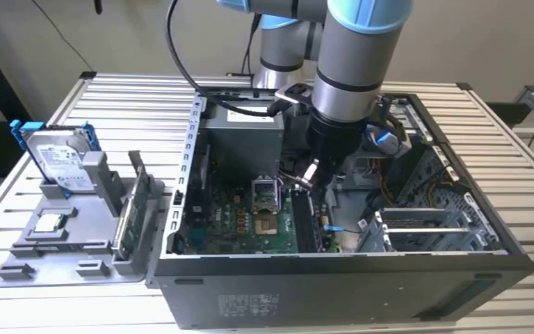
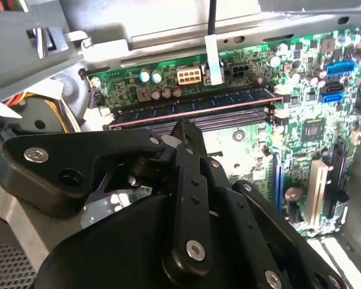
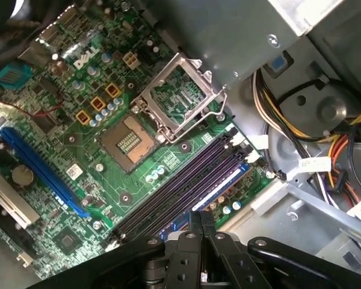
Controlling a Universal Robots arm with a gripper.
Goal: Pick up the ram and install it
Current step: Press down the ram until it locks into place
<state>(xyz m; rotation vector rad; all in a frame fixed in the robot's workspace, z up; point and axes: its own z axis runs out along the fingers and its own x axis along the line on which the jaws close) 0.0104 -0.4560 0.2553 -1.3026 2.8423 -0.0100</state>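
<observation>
The ram [image 2: 228,97] is a long dark stick with blue chips. It lies along the outermost memory slot of the green motherboard [image 3: 108,84], and in the first wrist view the ram [image 3: 222,185] shows a pale strip. My gripper [image 1: 309,179] reaches down into the open computer case. In both wrist views its fingers sit close together, and the gripper [image 2: 183,124] hangs right over the slot row, at about the ram's middle. Nothing visible separates the fingers of the gripper [image 3: 201,218]. Whether the tips touch the ram is hidden.
An open CPU socket [image 3: 177,99] lies beside the slots. Bundled cables [image 3: 313,144] and a bare metal panel sit past the board's edge. Left of the case [image 1: 341,285], a grey fixture [image 1: 53,243] holds a silver hard drive [image 1: 58,156] and a green card [image 1: 130,209].
</observation>
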